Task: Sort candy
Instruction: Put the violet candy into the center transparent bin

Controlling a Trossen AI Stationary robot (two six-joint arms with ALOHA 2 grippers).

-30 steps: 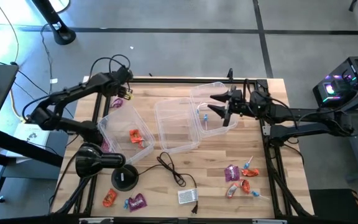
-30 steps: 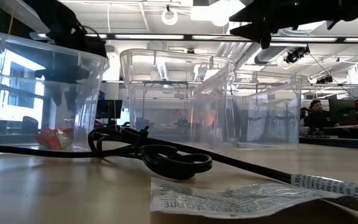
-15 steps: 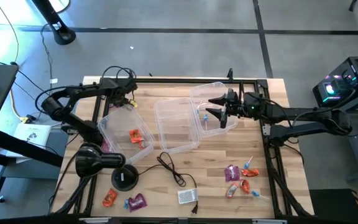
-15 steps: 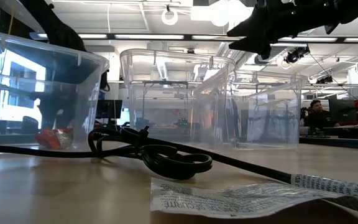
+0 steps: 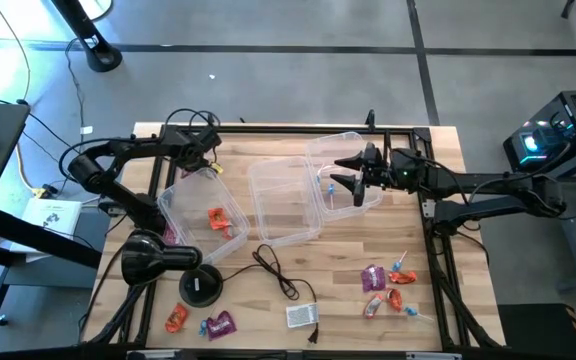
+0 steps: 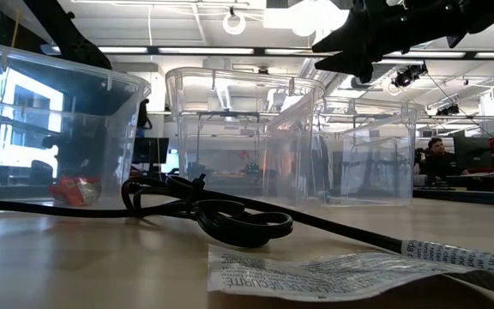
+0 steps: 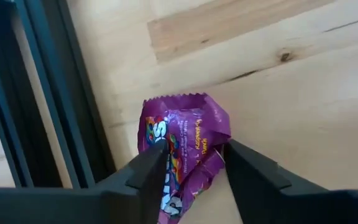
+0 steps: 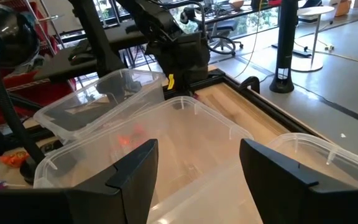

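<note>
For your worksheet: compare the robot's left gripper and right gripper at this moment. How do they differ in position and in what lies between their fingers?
1. The left gripper is down at the table's far-left edge; the right gripper hovers over the rightmost clear bin.
2. The left gripper's fingers flank a purple candy lying on the wood; the right gripper has nothing between its fingers.
3. The left's fingers sit close around the wrapper; the right's stand about half open.

Both are dark and two-fingered.

Three clear bins [image 5: 284,200], two arms [image 5: 488,190]
</note>
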